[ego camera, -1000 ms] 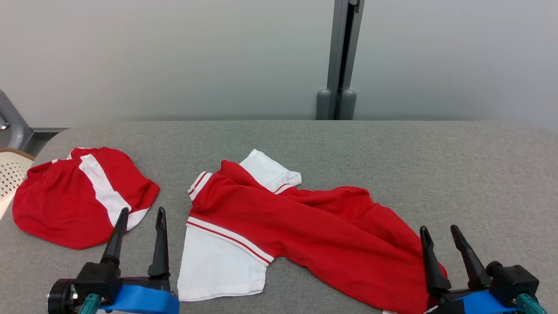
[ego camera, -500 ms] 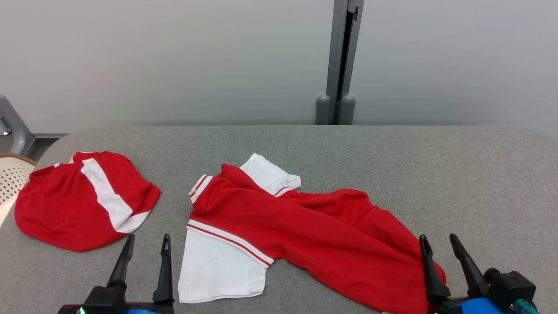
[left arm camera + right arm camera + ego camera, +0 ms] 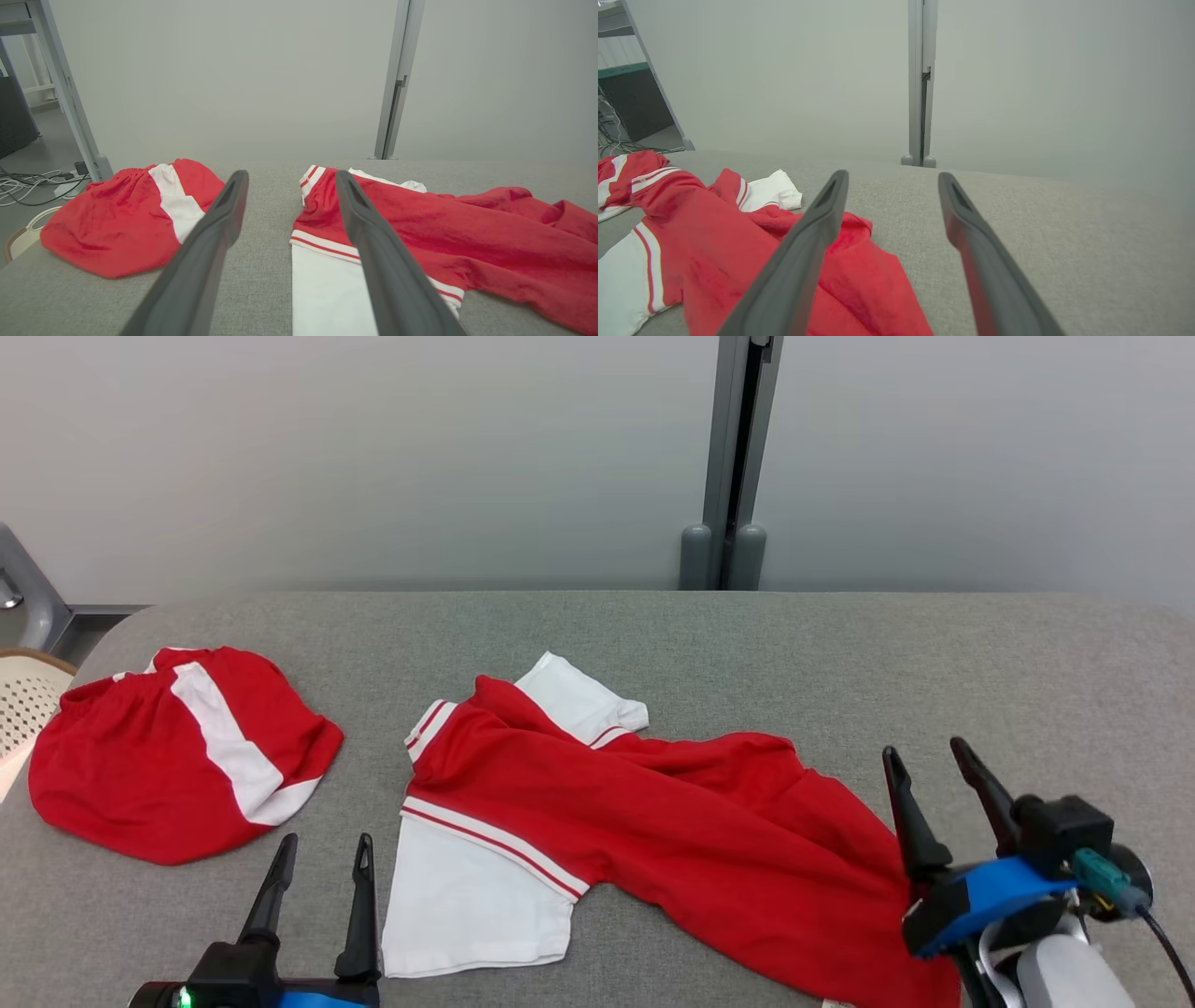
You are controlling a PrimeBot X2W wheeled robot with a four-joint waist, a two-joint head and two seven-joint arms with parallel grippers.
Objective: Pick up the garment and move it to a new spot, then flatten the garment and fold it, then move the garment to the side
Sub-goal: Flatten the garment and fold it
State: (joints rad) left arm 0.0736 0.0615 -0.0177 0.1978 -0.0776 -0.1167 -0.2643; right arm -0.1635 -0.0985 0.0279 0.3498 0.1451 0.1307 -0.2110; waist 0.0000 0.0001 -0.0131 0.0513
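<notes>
Two red-and-white pieces of cloth lie on the table (image 3: 840, 653), whose top is covered in a grey, finely woven fabric and has rounded corners. The garment (image 3: 672, 821), a soft jersey top, stretches crumpled from the middle of the head view to its lower right. Its red body is bunched in long shallow folds, a flat white panel edged with thin red stripes lies at lower centre, and a smaller white piece pokes out at its upper end. The red shorts (image 3: 140, 775), with a white side stripe and a gathered waistband, sit in a rounded heap at the left, well apart from the garment. The left claw (image 3: 327, 842) is at the lower left, between the shorts and the white panel, its two slim, dark, tapering fingers spread and empty. The right claw (image 3: 924, 749) is at the lower right, its fingers likewise apart with nothing between them, by the garment's lower-right end where red cloth meets table. A cream perforated basket (image 3: 23, 709) shows at the left edge, and a grey metal post (image 3: 738, 457) stands against the smooth pale wall (image 3: 373, 457).
</notes>
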